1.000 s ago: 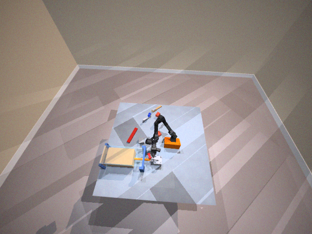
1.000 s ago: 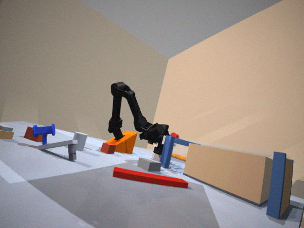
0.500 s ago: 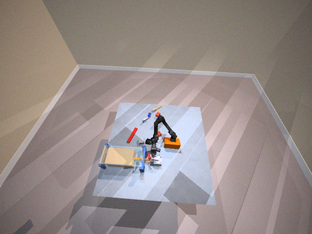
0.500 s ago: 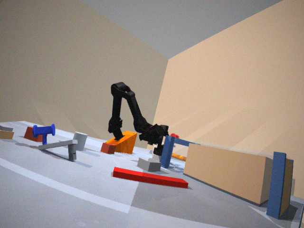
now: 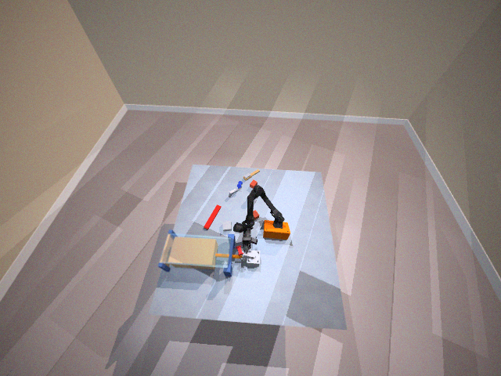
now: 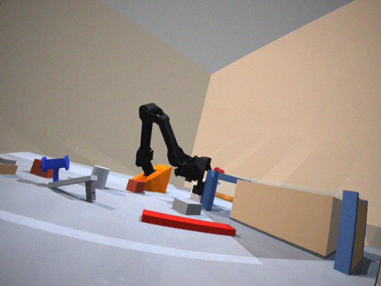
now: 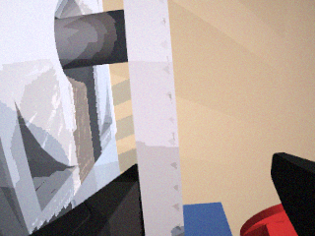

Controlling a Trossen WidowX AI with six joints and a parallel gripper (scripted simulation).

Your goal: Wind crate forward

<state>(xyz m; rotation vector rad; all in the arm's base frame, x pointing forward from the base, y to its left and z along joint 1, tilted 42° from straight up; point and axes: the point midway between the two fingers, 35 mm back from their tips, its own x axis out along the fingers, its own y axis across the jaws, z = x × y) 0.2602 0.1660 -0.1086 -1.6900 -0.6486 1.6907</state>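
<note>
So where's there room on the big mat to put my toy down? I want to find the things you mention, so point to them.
There's a bare patch on the near right of the mat, beyond the winch (image 5: 254, 262) and orange base (image 5: 265, 236) (image 6: 166, 181). Another lies right of the base, up to the mat's edge. It's crowded between the blue frame (image 5: 228, 269) (image 6: 209, 193) and winch, by the gripper.
</note>
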